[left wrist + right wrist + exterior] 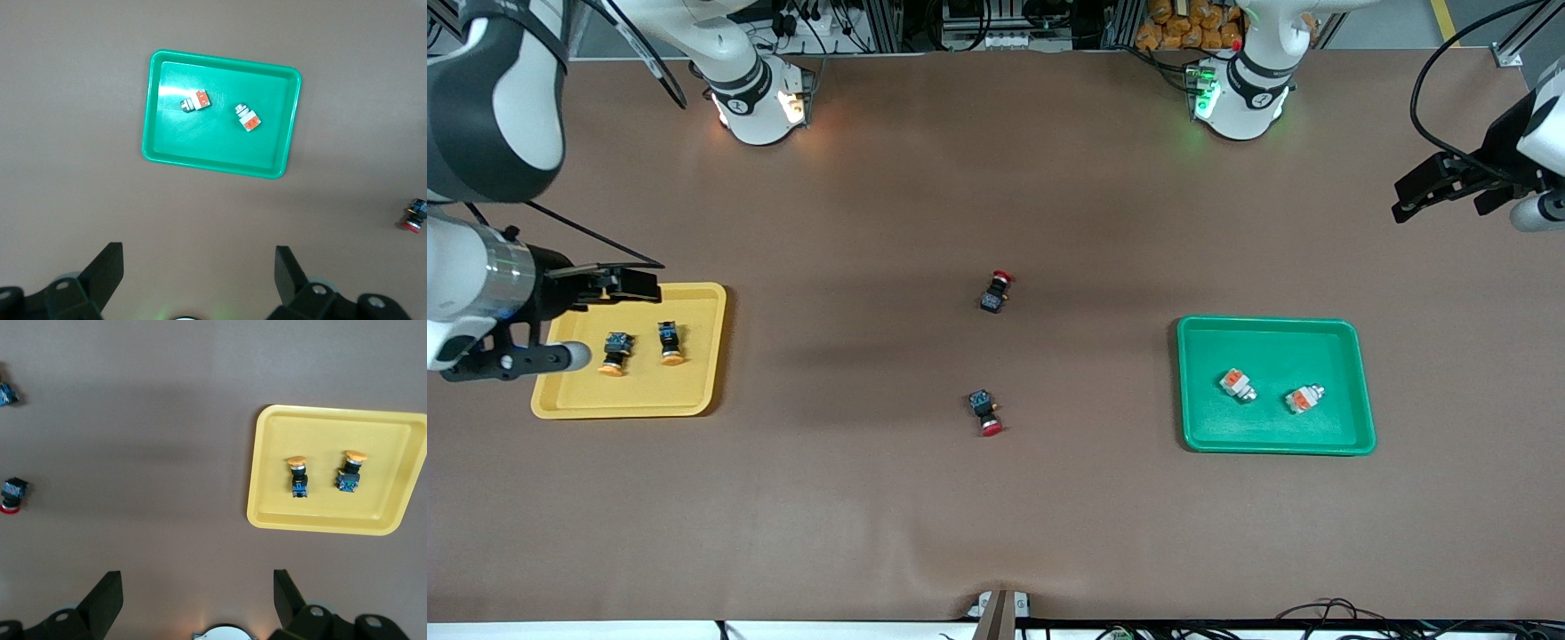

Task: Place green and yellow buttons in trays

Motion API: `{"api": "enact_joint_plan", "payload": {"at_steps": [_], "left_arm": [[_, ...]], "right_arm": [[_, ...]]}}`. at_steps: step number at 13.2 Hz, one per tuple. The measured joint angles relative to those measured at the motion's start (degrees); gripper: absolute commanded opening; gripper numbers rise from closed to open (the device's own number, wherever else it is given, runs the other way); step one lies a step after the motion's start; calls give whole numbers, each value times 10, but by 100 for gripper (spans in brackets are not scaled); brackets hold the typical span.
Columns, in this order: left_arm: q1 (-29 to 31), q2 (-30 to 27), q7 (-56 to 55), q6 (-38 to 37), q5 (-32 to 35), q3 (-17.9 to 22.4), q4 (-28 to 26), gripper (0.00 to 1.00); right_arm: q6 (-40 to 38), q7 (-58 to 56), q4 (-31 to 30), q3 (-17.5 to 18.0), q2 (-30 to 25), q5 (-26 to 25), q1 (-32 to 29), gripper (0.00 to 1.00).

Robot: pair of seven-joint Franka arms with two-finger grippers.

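Hovering high, the left gripper (199,280) hangs spread and empty near the green tray (1352,391) holding 2 green buttons (1237,383); the right gripper (197,600), spread too, is above the yellow tray (703,356) with 2 yellow buttons (669,343). Sorting looks complete, so best keep clear of both trays.

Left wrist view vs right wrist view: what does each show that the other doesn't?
Only the left wrist view: green plastic tray holding two white-and-orange switches, open left gripper.

Only the right wrist view: yellow plastic tray holding two yellow-capped black-and-blue switches, open right gripper.

Both: brown table, red-capped black switch loose on it.
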Motion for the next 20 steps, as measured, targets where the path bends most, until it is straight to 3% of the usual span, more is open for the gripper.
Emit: {"api": "enact_joint_plan", "payload": {"at_steps": [4, 6, 11, 20], "left_arm": [[0, -21, 0, 0, 0, -2, -20, 100], [0, -27, 0, 0, 0, -2, -25, 100], [0, -28, 0, 5, 0, -3, -33, 100], [1, -28, 0, 14, 0, -2, -29, 100]], "right_arm": [[-2, 31, -18, 97, -35, -4, -123, 100], [11, 54, -55, 109, -77, -7, -134, 100], [88, 73, -216, 149, -212, -53, -134, 100], [90, 119, -275, 167, -256, -72, -154, 100]]}}
